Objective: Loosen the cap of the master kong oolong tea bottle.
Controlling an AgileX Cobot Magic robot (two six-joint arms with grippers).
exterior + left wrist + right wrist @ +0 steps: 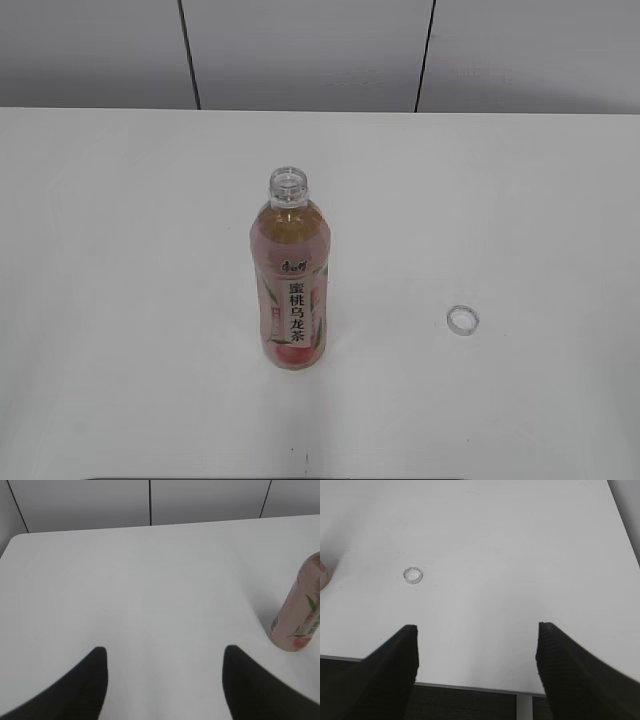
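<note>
The master kong oolong tea bottle [291,285] stands upright mid-table, pink peach label with a white strip of black characters, its neck bare and open. Its lower part shows at the right edge of the left wrist view [300,607]. The white cap [462,320] lies on the table to the bottle's right, open side up; it also shows in the right wrist view [413,575]. My left gripper [165,652] is open and empty over bare table, left of the bottle. My right gripper [477,630] is open and empty over the table's front edge. Neither gripper shows in the exterior view.
The white table [120,250] runs back to a grey panelled wall [300,50]. Its front edge and a leg show in the right wrist view [470,686], with dark floor below. A sliver of the bottle shows at that view's left edge [322,575].
</note>
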